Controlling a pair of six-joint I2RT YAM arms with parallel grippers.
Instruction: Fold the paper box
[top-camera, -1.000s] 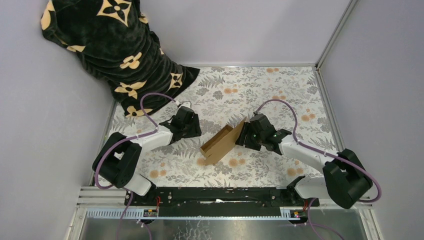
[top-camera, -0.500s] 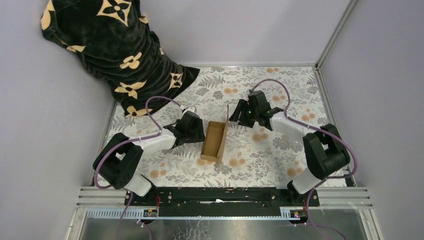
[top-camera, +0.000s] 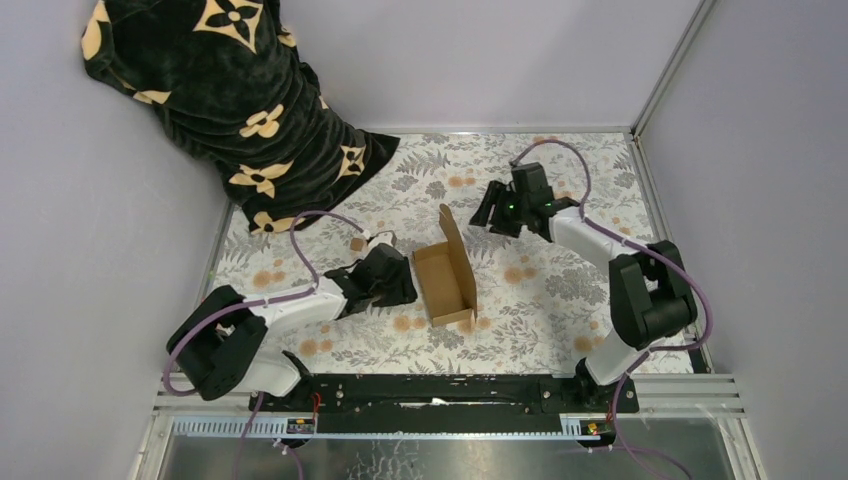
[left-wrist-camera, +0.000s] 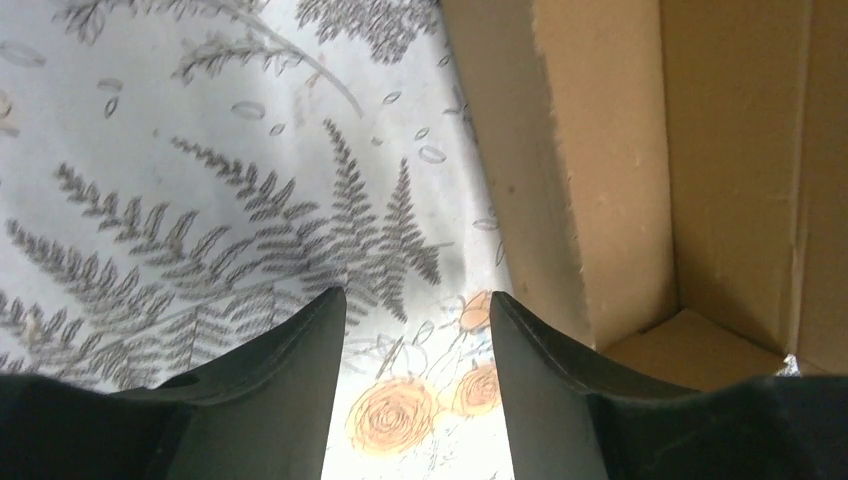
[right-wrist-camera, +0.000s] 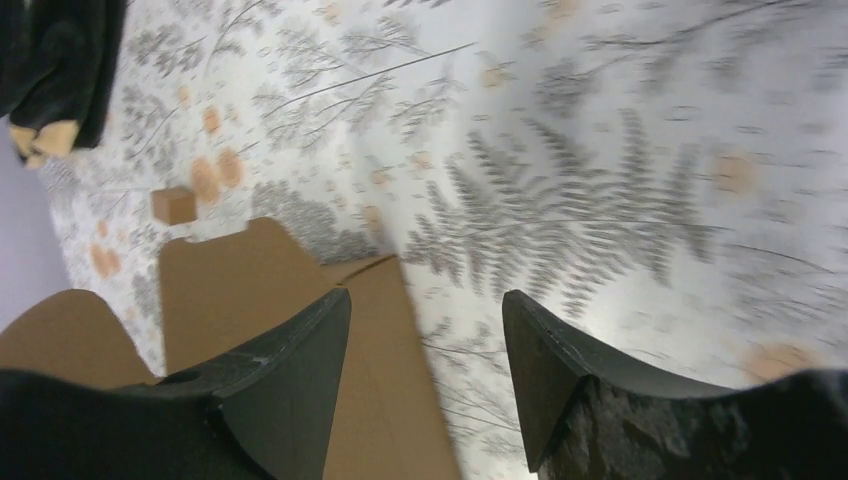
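Finding the plain brown cardboard paper box (top-camera: 445, 285) turned round from half a second ago, now lying at the centre of the top view with its long axis running upper left to lower right, open side up, one flap standing along its right edge. Also finding the right gripper (top-camera: 490, 212) pulled back toward the upper right, well apart from the box, and the left gripper (top-camera: 405, 288) sitting just beside the box's left wall. Noting a white tablecloth (top-camera: 570, 170) printed with grey ferns and orange flowers under everything, a black blanket (top-camera: 220, 90) with tan flower shapes heaped in the upper left corner, and a small brown cube (top-camera: 356, 242) lying left of the box.

Getting from the left wrist view what the top view is hiding: the left gripper (left-wrist-camera: 415, 305) standing parted with only tablecloth in the gap, gripping nothing, and the box (left-wrist-camera: 620, 170) wall and inside corner filling the right of the frame. Getting from the right wrist view the right gripper (right-wrist-camera: 425, 300) likewise spread and empty, with the box (right-wrist-camera: 270, 290) at lower left, the cube (right-wrist-camera: 173, 204) beyond it, and the blanket (right-wrist-camera: 50, 60) at upper left.
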